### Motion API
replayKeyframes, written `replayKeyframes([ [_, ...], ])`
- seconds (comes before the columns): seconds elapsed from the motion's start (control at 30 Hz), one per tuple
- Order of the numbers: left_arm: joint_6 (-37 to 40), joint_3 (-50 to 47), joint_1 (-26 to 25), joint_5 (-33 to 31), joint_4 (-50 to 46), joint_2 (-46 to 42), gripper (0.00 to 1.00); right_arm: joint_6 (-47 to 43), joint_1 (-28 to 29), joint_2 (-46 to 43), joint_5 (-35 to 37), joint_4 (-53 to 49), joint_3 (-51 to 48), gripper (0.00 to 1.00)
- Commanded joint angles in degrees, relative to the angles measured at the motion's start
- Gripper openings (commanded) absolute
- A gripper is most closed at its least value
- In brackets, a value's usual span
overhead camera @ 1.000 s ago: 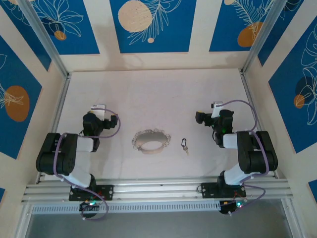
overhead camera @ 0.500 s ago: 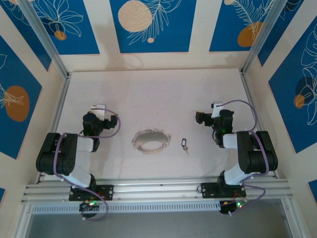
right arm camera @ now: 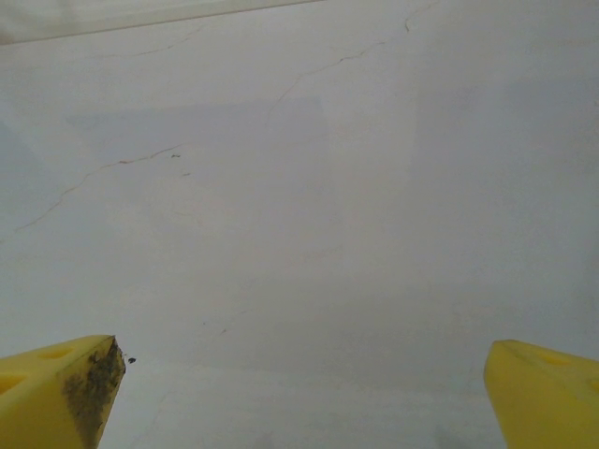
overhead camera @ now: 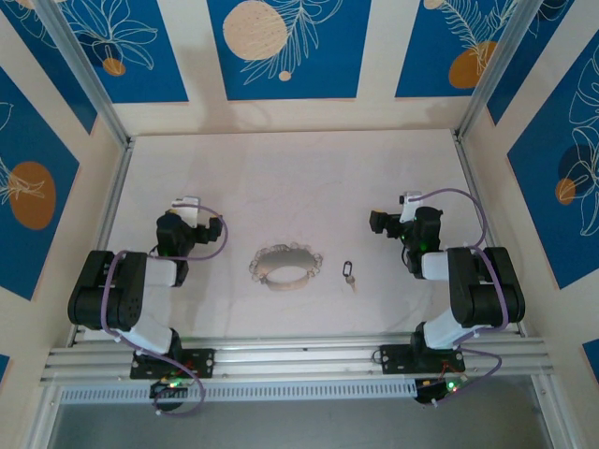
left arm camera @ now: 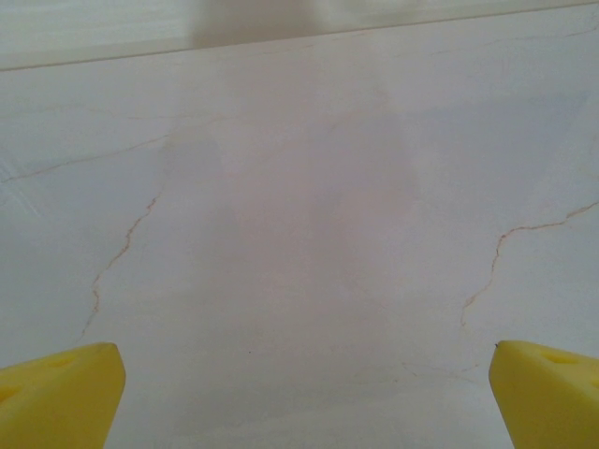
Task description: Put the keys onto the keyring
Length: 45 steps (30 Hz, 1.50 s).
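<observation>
The keyring (overhead camera: 285, 263), a silvery beaded loop, lies flat on the white table between the two arms. The keys (overhead camera: 349, 274), a tiny dark tag with a pale centre and a short metal tip, lie just right of it, apart from the loop. My left gripper (overhead camera: 184, 213) rests folded back at the left, well clear of the loop. My right gripper (overhead camera: 391, 219) is folded at the right, up and right of the keys. In both wrist views the yellow fingertips (left arm camera: 58, 393) (right arm camera: 56, 388) stand wide apart over bare table, so both grippers (left arm camera: 304, 398) (right arm camera: 304, 393) are open and hold nothing.
Aluminium rails (overhead camera: 299, 358) run along the near edge, and posts stand at the back corners. Blue and cream patterned walls (overhead camera: 285, 47) enclose the table on three sides. Thin cracks mark the tabletop (left arm camera: 122, 253).
</observation>
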Motion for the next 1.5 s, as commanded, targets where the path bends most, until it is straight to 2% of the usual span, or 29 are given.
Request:
replayKeyframes([
  [0.0,-0.1,0.2,0.8,-0.2,0.3,-0.2,1.0,-0.9,-0.3,-0.7,-0.7,1.6,0.8,0.99],
  [0.13,-1.3,1.6,0.8,-3.5,-4.5,-3.1,1.0,-0.3,-0.6,-5.1,0.0,-5.4,2.9,0.96],
  [0.3,-0.7,4.2,0.8,-2.7,-13.0,-7.6,1.0,1.0,-0.6,-11.2,1.2,-17.1,7.4,0.95],
  [0.4,-0.9,6.5,0.8,-3.3,-18.7,-11.0,1.0,5.9,-1.1,-14.9,2.9,-24.3,11.1,0.99],
  [0.5,-1.2,8.9,0.8,-2.2,-23.8,-14.8,1.0,16.9,-2.9,-18.8,8.8,-32.9,14.8,0.99],
  [0.6,-3.4,12.4,0.7,-0.1,-29.9,-18.6,1.0,22.8,-6.6,-21.3,2.0,-37.6,17.3,0.99],
  [0.73,-8.5,15.9,-0.4,3.3,-36.3,-23.5,1.0,22.8,-6.0,-22.4,-4.4,-43.7,21.5,0.99],
  [0.83,-12.6,17.3,-2.4,4.2,-41.2,-27.3,1.0,20.5,-2.6,-22.0,-9.1,-48.1,23.6,0.99],
  [0.93,-16.6,17.8,-4.9,5.2,-46.0,-30.3,1.0,19.1,2.2,-21.5,-12.6,-52.0,24.5,0.89],
  [1.1,-23.4,16.7,-10.8,5.6,-52.5,-32.4,1.0,20.4,13.7,-20.7,-13.4,-55.6,22.0,0.79],
  [1.27,-28.8,12.6,-18.7,5.6,-53.6,-31.6,0.99,25.8,22.7,-18.6,-13.1,-53.7,16.6,0.69],
  [1.47,-35.9,6.1,-26.2,3.6,-48.8,-29.4,0.99,30.8,29.1,-15.2,-12.3,-48.9,11.4,0.55],
])
